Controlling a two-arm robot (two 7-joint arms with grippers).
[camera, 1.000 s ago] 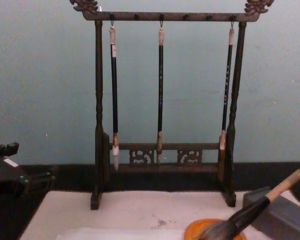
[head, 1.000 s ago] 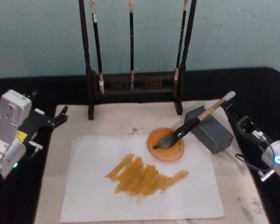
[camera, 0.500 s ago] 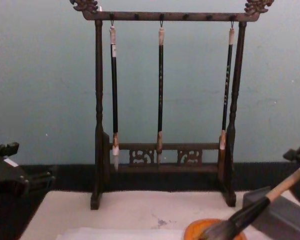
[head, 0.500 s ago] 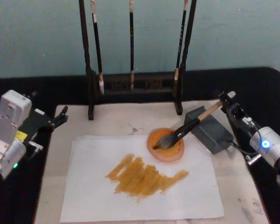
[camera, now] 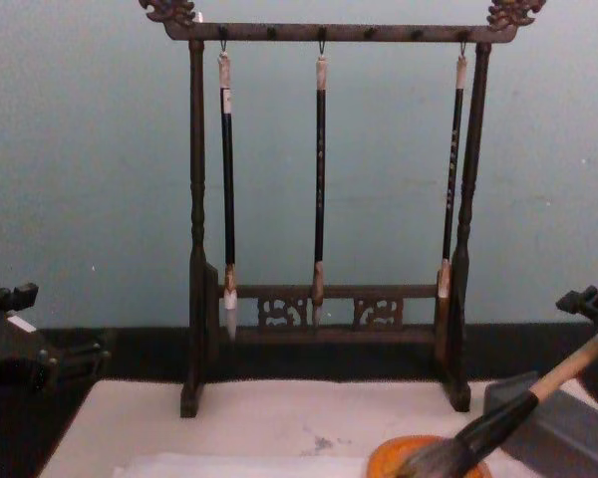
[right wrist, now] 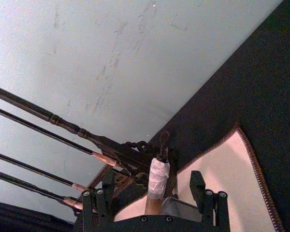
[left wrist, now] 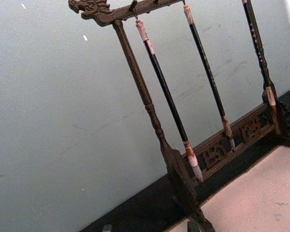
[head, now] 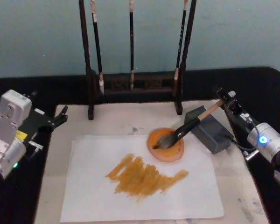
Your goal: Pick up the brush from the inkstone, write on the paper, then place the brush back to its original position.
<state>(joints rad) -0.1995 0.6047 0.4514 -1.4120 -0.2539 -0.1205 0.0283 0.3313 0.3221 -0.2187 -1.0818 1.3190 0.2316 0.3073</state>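
Your head camera sits high and looks down at the worktop [head: 113, 122]. You see most of it, up to the brush rack [head: 135, 84] at the far edge. Your chest camera sits low and looks flat across the worktop, close to the rack [camera: 324, 311]. Both show the rack, the brush [head: 186, 127] and the orange dish [head: 175, 154] toward the right edge. Your left wrist camera looks from the left edge, tipped up at the rack [left wrist: 176, 166] and the wall [left wrist: 63, 96]. Your right wrist camera looks along the right tool [right wrist: 152, 186], very close, past the brush's end [right wrist: 158, 176] to the rack and wall.
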